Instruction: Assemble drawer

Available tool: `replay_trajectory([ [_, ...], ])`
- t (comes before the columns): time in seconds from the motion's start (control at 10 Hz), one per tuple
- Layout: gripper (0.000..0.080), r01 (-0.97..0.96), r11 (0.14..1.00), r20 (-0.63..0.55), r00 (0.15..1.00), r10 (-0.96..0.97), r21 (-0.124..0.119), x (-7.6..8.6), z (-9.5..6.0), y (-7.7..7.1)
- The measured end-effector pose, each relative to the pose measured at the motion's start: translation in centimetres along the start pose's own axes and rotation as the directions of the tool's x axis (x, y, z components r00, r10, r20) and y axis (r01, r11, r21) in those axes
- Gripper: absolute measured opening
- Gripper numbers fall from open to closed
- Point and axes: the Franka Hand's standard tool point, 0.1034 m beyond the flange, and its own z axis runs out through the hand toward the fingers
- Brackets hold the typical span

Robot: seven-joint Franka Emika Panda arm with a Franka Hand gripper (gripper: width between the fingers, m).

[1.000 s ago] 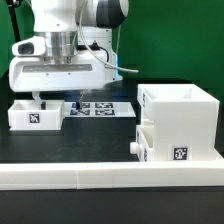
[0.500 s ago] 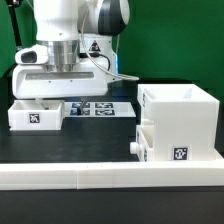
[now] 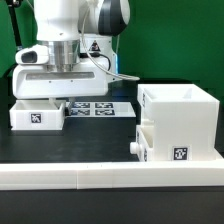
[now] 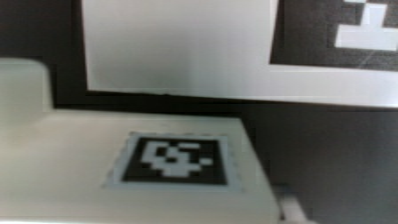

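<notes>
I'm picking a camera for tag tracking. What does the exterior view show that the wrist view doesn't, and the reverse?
Only the exterior view: the gripper low over the left tray, the tall casing with a knobbed tray against it, and the long white rail in front. Only the wrist view: a close, blurred look at one tag on white plastic, probably that left tray's. Both: the marker board beside the left tray.

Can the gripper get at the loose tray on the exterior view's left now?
Probably yes. The gripper hangs low right above the loose tray, with nothing seen between them; the casing stands well off to the exterior view's right.
</notes>
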Motion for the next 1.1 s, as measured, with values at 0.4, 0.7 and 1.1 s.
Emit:
replay_trajectory([
  [0.4,0.0042,0.0,1.0,0.0,1.0,0.0,0.0,0.0,0.0,0.0],
  [0.7,0.0042,0.0,1.0,0.0,1.0,0.0,0.0,0.0,0.0,0.0],
  [1.1,0.0044,0.169,0.985,0.023,0.985,-0.169,0.019,2.2,-3.1,-2.1],
])
